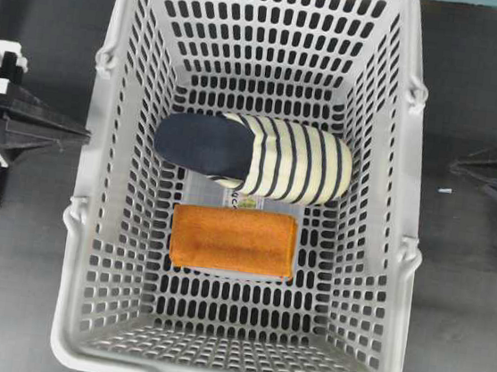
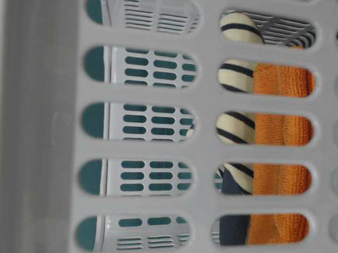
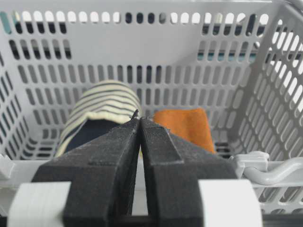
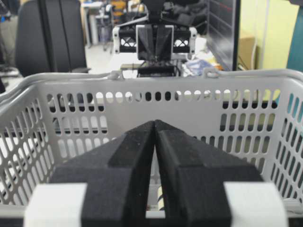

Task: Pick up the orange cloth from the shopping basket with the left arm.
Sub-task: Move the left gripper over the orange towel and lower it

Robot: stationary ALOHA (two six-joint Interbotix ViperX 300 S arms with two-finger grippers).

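The orange cloth (image 1: 233,239) lies flat on the floor of the grey shopping basket (image 1: 93,213), just in front of a navy and cream striped slipper (image 1: 256,155). My left gripper (image 1: 79,134) rests outside the basket's left wall, shut and empty. In the left wrist view its tips (image 3: 138,117) meet, with the orange cloth (image 3: 184,126) beyond them inside the basket (image 3: 265,172). My right gripper (image 1: 459,165) sits outside the right wall, also shut with nothing in it; its tips (image 4: 155,122) touch. Through the basket's slots the table-level view shows the cloth (image 2: 281,131).
The slipper (image 3: 102,111) lies touching or nearly touching the cloth's far edge. The basket's tall slotted walls (image 4: 142,101) stand between both grippers and the floor. A small label (image 1: 247,202) shows on the floor between slipper and cloth. Dark tabletop (image 1: 468,265) flanks the basket.
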